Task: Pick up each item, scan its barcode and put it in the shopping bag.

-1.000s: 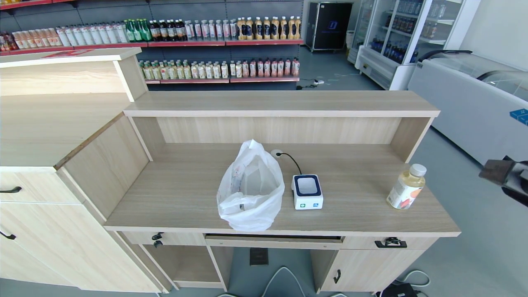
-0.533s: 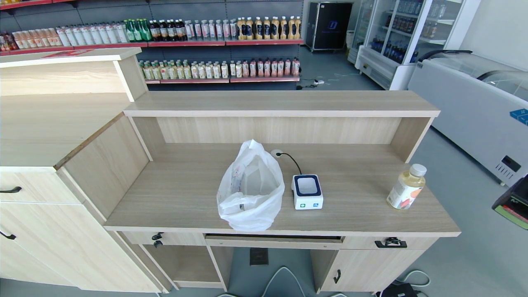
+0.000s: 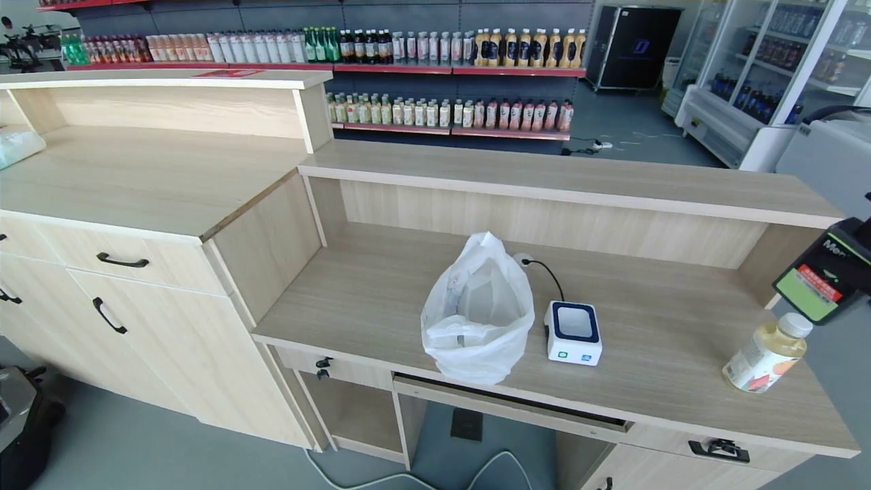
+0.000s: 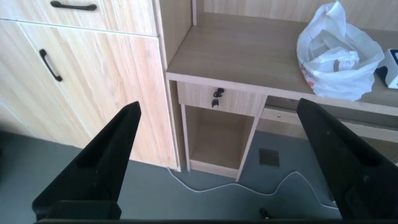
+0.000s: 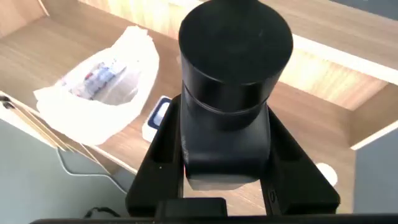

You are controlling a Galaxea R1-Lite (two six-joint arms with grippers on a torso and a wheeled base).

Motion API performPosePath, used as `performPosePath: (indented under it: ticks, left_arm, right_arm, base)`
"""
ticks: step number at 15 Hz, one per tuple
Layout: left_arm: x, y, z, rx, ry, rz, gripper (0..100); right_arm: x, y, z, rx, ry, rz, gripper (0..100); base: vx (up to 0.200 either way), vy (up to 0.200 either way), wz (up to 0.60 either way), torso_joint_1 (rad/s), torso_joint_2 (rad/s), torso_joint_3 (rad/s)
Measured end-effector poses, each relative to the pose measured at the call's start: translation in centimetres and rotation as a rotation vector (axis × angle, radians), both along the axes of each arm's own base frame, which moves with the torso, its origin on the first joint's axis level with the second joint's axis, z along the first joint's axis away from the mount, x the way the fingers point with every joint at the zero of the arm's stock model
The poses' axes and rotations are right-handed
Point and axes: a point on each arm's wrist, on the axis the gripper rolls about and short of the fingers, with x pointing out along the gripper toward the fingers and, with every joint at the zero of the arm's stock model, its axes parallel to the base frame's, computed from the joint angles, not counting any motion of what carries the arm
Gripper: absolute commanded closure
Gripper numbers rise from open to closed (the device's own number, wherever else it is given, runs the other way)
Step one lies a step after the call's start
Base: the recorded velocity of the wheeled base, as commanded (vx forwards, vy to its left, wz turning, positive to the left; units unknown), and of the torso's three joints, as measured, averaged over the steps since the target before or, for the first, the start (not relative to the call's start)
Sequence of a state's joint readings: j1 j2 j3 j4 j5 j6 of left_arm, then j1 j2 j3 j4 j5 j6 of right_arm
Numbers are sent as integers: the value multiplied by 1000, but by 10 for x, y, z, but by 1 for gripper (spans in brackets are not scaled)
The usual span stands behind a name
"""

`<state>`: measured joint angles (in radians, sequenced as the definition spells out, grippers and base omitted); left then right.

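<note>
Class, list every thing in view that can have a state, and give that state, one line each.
bag: upright, mouth open, items inside
scanner: lying flat, cable attached
bottle: upright, capped
tube: gripped, tilted
left gripper: open, empty
right gripper: shut on the tube

on the tabletop (image 3: 367,299), the shopping bag (image 3: 478,313) stands near the middle front, with the scanner (image 3: 573,332) just beside it on the right and the scanner's cable (image 3: 548,272) running back behind the bag. the bottle (image 3: 765,354) stands well apart at the right end near the front edge, and the tube (image 3: 820,282) held in the right tool (image 5: 225,124) hangs just above and behind it. a raised ledge (image 3: 544,177) runs behind the tabletop, a higher cabinet (image 3: 136,177) adjoins on the left, and stocked shelves (image 3: 408,68) stand farther behind.
</note>
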<state>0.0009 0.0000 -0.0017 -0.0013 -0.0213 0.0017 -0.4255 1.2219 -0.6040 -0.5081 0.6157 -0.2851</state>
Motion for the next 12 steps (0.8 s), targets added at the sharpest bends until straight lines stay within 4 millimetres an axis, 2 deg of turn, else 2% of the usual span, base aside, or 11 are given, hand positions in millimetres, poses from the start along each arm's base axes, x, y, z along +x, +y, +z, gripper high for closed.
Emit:
performPosePath:
  ticks: [2, 3, 5, 6, 9, 12]
  left_arm:
    - [0, 0, 0, 0, 0, -1, 0]
    - [0, 0, 0, 0, 0, 0, 0]
    - [0, 0, 0, 0, 0, 0, 0]
    - [0, 0, 0, 0, 0, -1, 0]
    - [0, 0, 0, 0, 0, -1, 0]
    - [0, 0, 0, 0, 0, -1, 0]
  right_arm:
    - [27, 6, 11, 175, 17, 40, 100]
    - [43, 6, 9, 263, 52, 50, 100]
    - [74, 2, -5, 385, 128, 39, 100]
    - [88, -1, -19, 445, 191, 26, 100]
    - [112, -3, -43, 578, 305, 39, 100]
    - [121, -3, -56, 597, 356, 88, 100]
  base:
    - [0, 0, 0, 0, 0, 0]
    - [0, 0, 0, 0, 0, 0]
    - [0, 0, 0, 0, 0, 0]
    - [0, 0, 0, 0, 0, 0]
    - [0, 0, 0, 0, 0, 0]
    - [0, 0, 0, 0, 0, 0]
